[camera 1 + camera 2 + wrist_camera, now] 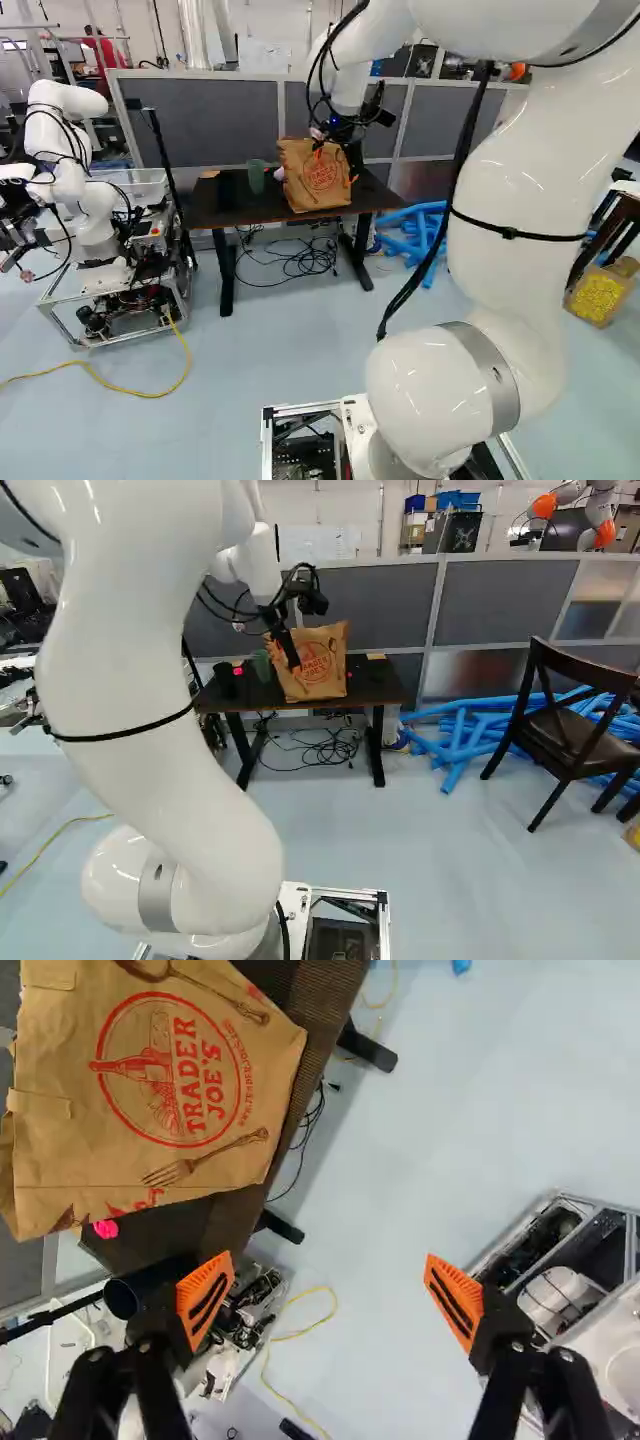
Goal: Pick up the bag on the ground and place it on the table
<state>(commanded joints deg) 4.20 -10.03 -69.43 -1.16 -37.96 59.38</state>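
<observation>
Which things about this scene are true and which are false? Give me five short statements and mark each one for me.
1. The brown paper bag with red print rests on the dark rectangular table. True.

2. The black two-fingered tool with orange pads is gripping the bag. False: its fingers stand wide apart, with the bag outside the gap between them.

3. The long blue tubes lie in a heap on the floor. True.

4. The thin yellow cable is draped over the tabletop. False: it runs along the floor.

5. In the right base view, the dark wooden chair stands to the right of the table. True.
</observation>
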